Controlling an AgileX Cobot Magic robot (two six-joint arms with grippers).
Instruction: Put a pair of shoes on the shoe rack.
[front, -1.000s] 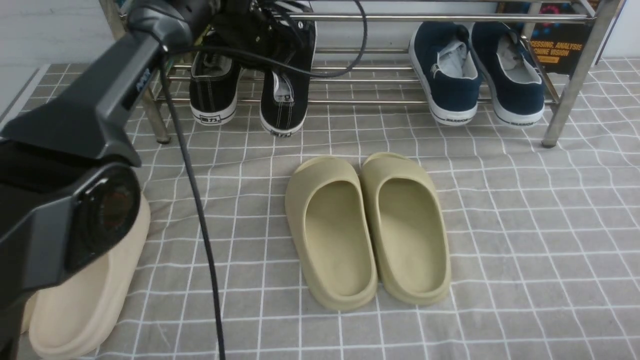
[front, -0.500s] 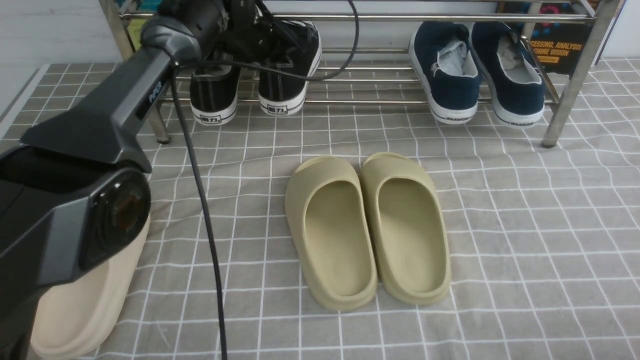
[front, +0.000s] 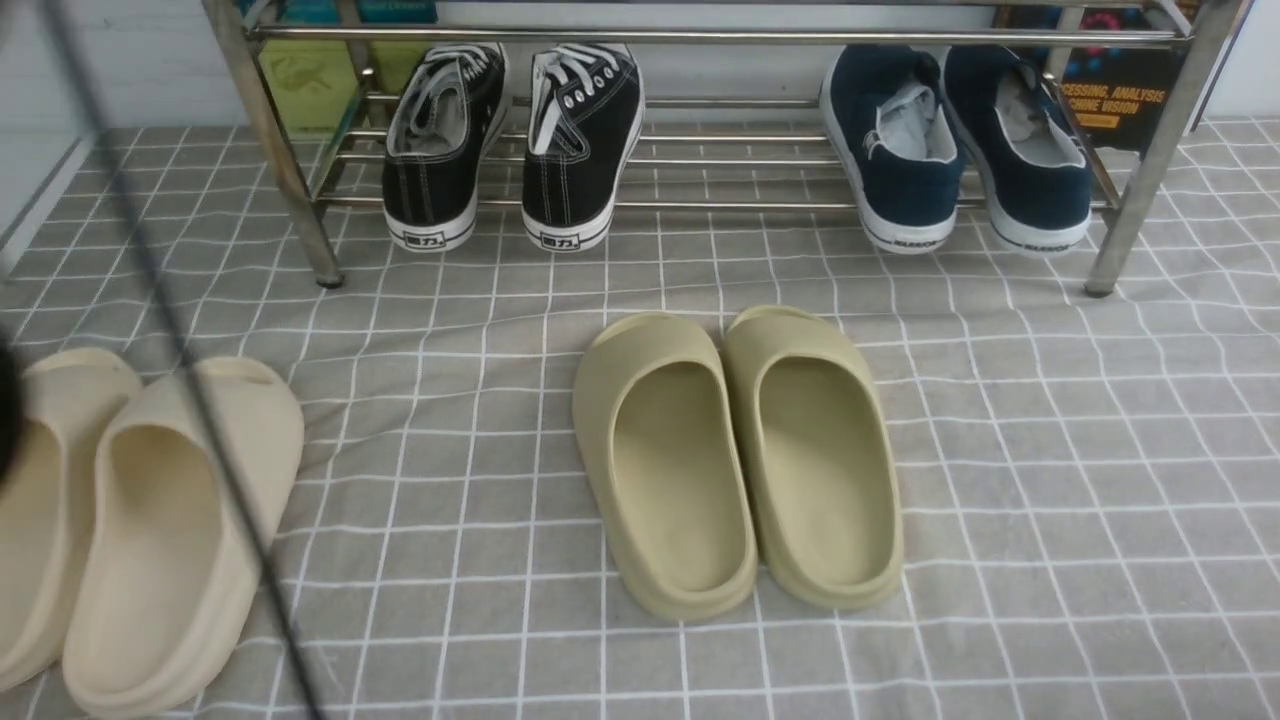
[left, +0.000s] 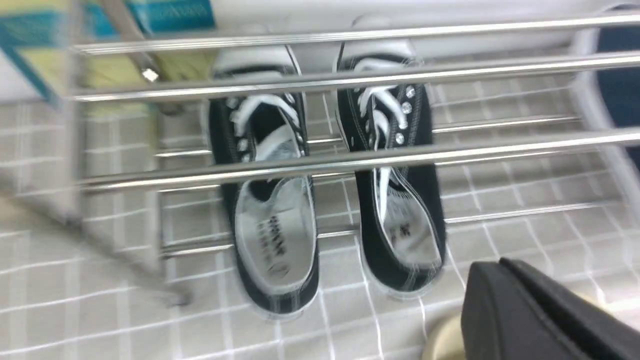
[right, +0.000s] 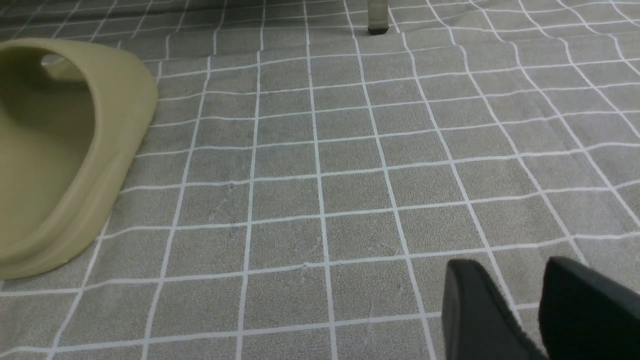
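— What was the shoe rack (front: 700, 35) made of?
— Shiny, polished metal tubes. The pair of shoes (front: 575, 150) at its far left was matt black canvas with smooth white rubber soles.
— And nearer?
— The olive slides (front: 665, 470) and the beige slides (front: 150, 540) looked like smooth, matt foam. Under them lay a grey woven cloth (front: 1050, 400), slightly wrinkled.

Black sneakers (front: 575, 150) with white laces, navy slip-ons (front: 900, 170), olive slides (front: 670, 470), beige slides (front: 160, 540), silver rack (front: 700, 35), grey white-gridded cloth (front: 1050, 400)

Side by side on the shoe rack's (left: 500, 145) lower bars (slightly blurred): black canvas sneakers (left: 400, 225); closed left gripper (left: 500, 290) nearby.
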